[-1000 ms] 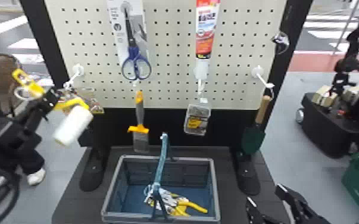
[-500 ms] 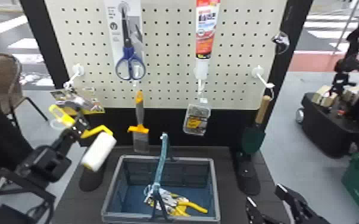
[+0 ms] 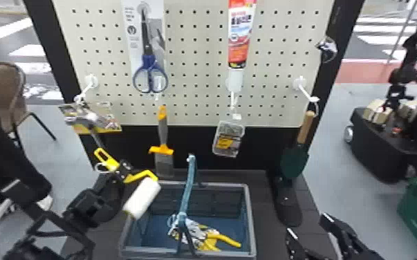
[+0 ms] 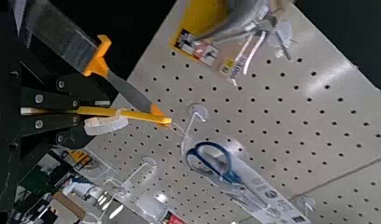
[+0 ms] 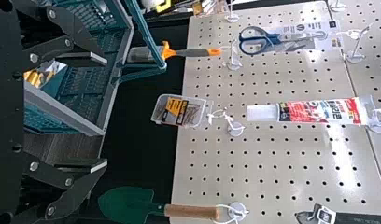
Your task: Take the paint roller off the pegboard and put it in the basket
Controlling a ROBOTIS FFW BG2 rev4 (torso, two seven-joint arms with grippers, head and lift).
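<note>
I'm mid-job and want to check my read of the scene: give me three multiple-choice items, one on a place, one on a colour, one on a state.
1. Where is the paint roller?
A) Hanging on a pegboard hook
B) Held by the left claw
C) Lying in the basket

2. What colour are the handles of the scissors?
A) Blue
B) Red
C) Green

3. What state is the right claw in?
A) Shut on the trowel
B) Shut and empty
C) Open and empty

1: B, the left wrist view shows that claw shut on the roller's yellow handle.
2: A, both finger loops are blue in the head view.
3: C, its fingers stand well apart in the right wrist view with nothing gripped between them.
</note>
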